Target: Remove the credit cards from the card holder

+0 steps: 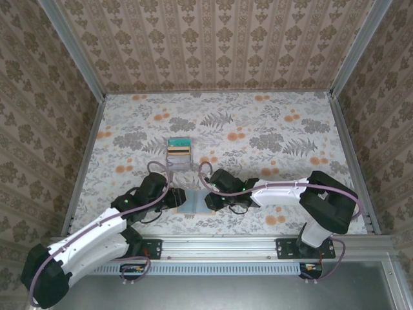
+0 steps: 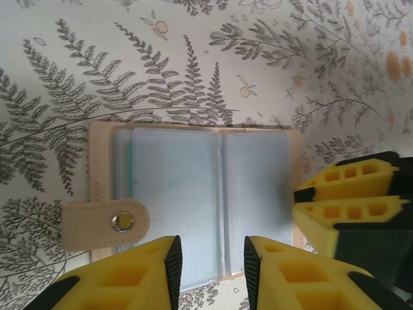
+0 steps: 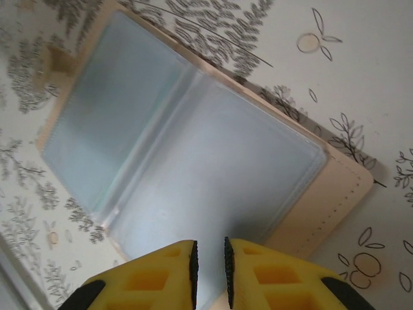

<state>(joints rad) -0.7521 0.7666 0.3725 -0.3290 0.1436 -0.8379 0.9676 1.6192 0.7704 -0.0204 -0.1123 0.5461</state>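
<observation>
A card holder (image 1: 195, 201) lies open and flat on a flower-printed table (image 1: 290, 142), close to the near edge, with a robot arm closing in from either side. Seen from the left wrist, the holder shows a tan border around two pale grey-blue clear sleeves, and its snap tab (image 2: 106, 224) is folded across the left panel's lower corner. A thin teal edge shows inside the left sleeve. The left gripper (image 2: 210, 261) hovers over the holder's left part, its yellow fingers parted by a moderate gap and holding nothing. The right gripper (image 3: 210, 265) sits at the holder's right-hand edge with its fingers drawn almost together, only a narrow slit between them. Whether that slit pinches the sleeve or the tan cover cannot be told from either wrist camera. Farther out on the table, well apart from the holder and both grippers, the credit cards (image 1: 179, 147) rest in a small stack, teal uppermost with a yellow band showing below it.
</observation>
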